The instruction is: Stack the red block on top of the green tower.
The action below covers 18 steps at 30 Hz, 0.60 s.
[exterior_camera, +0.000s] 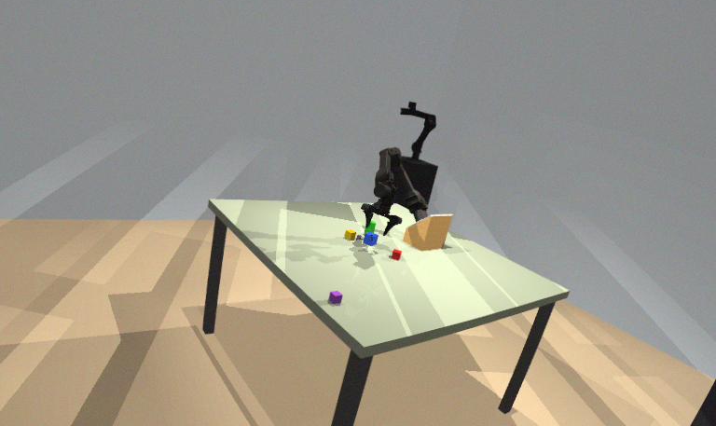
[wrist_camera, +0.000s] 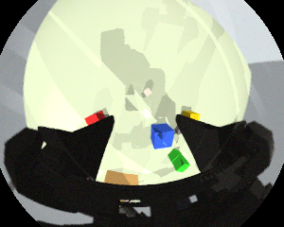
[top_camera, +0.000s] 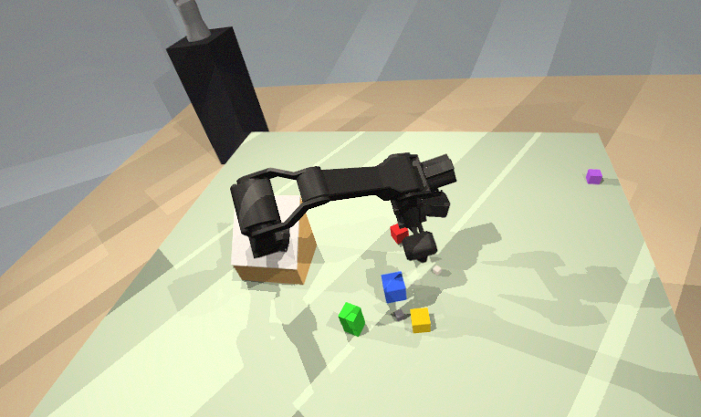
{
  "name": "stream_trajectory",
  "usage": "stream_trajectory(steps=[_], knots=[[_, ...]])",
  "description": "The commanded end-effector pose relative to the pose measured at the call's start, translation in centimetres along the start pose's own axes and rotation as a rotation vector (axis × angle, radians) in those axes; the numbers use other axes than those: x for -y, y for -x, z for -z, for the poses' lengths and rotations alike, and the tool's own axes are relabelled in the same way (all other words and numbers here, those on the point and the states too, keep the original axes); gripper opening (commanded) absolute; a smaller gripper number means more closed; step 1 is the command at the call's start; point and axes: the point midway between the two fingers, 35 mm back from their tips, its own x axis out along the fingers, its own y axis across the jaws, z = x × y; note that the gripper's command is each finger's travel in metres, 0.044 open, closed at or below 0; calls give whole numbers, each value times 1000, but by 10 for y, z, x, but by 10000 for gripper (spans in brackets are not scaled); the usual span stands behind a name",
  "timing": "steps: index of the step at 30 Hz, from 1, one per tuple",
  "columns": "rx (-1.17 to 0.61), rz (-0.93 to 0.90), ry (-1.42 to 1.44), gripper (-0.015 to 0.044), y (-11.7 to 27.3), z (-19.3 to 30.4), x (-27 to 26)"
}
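Observation:
The red block [top_camera: 398, 232] [exterior_camera: 396, 254] [wrist_camera: 95, 117] sits on the table, partly behind the gripper in the top view and just beyond the left finger in the wrist view. The green tower [top_camera: 351, 319] [exterior_camera: 371, 226] [wrist_camera: 179, 160] stands upright near the front in the top view, away from the red block. My gripper [exterior_camera: 377, 230] [wrist_camera: 146, 117] is open and empty, pointing down above the table. In the wrist view the tower shows low between the fingers, near the right one. The far finger is not clear in the top view.
A blue block [top_camera: 393, 288] [exterior_camera: 370, 239] [wrist_camera: 162, 136] and a yellow block [top_camera: 420, 320] [exterior_camera: 350, 235] [wrist_camera: 190, 114] are near the tower. Tiny grey [top_camera: 398, 315] and white [top_camera: 436, 269] cubes lie nearby. A wedge-shaped box [top_camera: 274, 275] [exterior_camera: 433, 232] is under the arm's base; a purple block [top_camera: 593, 176] [exterior_camera: 335, 296] is far off.

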Motion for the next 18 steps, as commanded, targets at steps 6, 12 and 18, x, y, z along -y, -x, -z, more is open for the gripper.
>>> stream_trajectory(steps=[6,12,18], knots=[[-100,-64,227,440,14,8,-81],[-151,-70,318,440,20,19,-113],[-150,-69,318,440,-2,22,-115]])
